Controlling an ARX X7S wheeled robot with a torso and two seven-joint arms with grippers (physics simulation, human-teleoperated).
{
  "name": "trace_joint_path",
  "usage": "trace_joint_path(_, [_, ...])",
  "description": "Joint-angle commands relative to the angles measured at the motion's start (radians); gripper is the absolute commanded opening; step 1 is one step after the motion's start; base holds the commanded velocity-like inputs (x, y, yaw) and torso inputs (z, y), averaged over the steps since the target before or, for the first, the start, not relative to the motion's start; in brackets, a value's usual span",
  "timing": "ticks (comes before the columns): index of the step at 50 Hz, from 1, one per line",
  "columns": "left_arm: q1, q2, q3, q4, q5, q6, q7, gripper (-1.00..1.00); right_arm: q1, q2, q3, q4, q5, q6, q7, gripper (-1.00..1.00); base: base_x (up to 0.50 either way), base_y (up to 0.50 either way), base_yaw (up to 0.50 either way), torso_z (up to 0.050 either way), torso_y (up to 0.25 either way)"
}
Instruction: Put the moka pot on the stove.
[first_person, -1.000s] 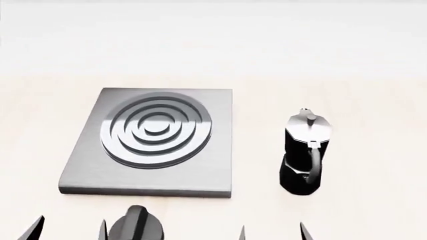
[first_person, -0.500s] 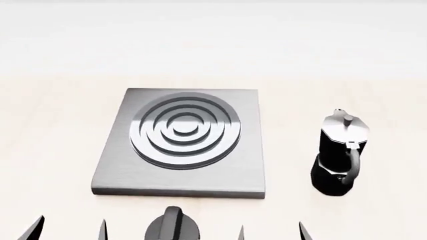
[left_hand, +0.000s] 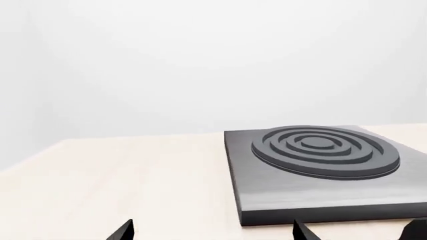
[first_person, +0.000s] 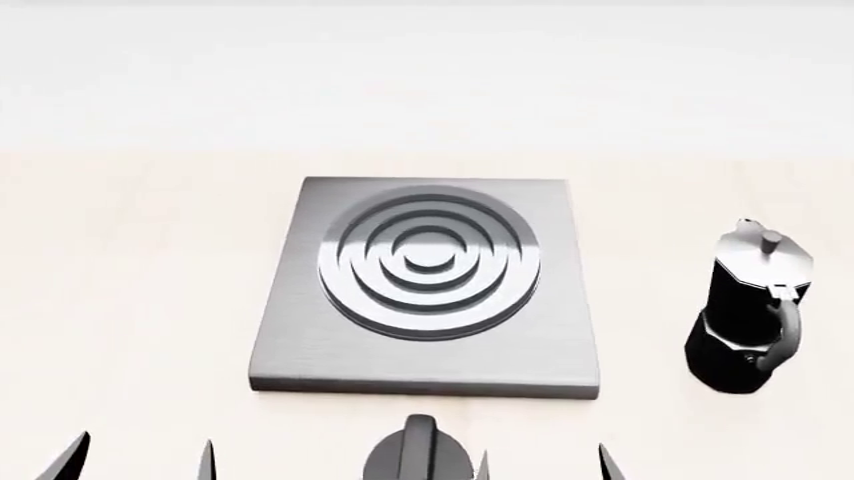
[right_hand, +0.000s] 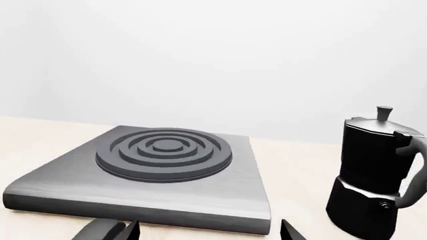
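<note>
While each claw's tips stand apart, faceted black moka pot sits beside ringed metal stove.

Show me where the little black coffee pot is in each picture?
Head view: the coffee pot stands upright on the table at the right edge, beside the stove but apart from it.
Right wrist view: the coffee pot stands at the right, next to the stove.
Left wrist view: not in it.
Shared landmark: the stove with its rings.
</note>
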Motion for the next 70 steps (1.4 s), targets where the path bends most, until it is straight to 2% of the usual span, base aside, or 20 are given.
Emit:
trace_joint_path(1, [-0.001, -0.004, 0.005, 0.001, -0.004, -0.002, -0.006, 1.0, 0.001, 0.003, -0.004, -0.002, 0.009, 0.004, 0.005, 1.0, 0.0, 0.16, 0.0, 0.0, 0.0])
trace_joint_path(23, [-0.002, -0.015, 0.017, 0.022, -0.01, -0.059, -0.022, 1.0, -0.001, -0.001, 0.001, -0.004, 0.053, 0.009, 0.01, 1.0, 0.0, 0.01, 0.0, 0.0, 0.0])
trace_joint_path(24, [0.028, 0.178, -0.225, 0.028, 0.168, -0.077, 0.205, 1.0, -0.03, -0.188, 0.239, -0.015, -0.113, 0.039, -0.214, 1.0, 0.0, 0.0, 0.0, 0.0, 0.0])
trace_joint_path(46, [0.025, 0.127, -0.163, 0.022, 0.135, -0.062, 0.175, 1.0, 0.103, -0.072, 0.244, -0.143, -0.158, 0.308, -0.152, 1.0, 0.0, 0.0, 0.0, 0.0, 0.0])
trace_joint_path(57, [0.023, 0.115, -0.148, 0.023, 0.122, -0.062, 0.161, 1.0, 0.151, -0.012, 0.292, -0.287, -0.137, 0.509, -0.172, 1.0, 0.0, 0.0, 0.0, 0.0, 0.0])
trace_joint_path(70, [0.022, 0.1, -0.13, 0.025, 0.108, -0.069, 0.146, 1.0, 0.193, 0.049, 0.332, -0.382, -0.194, 0.649, -0.131, 1.0, 0.0, 0.0, 0.0, 0.0, 0.0])
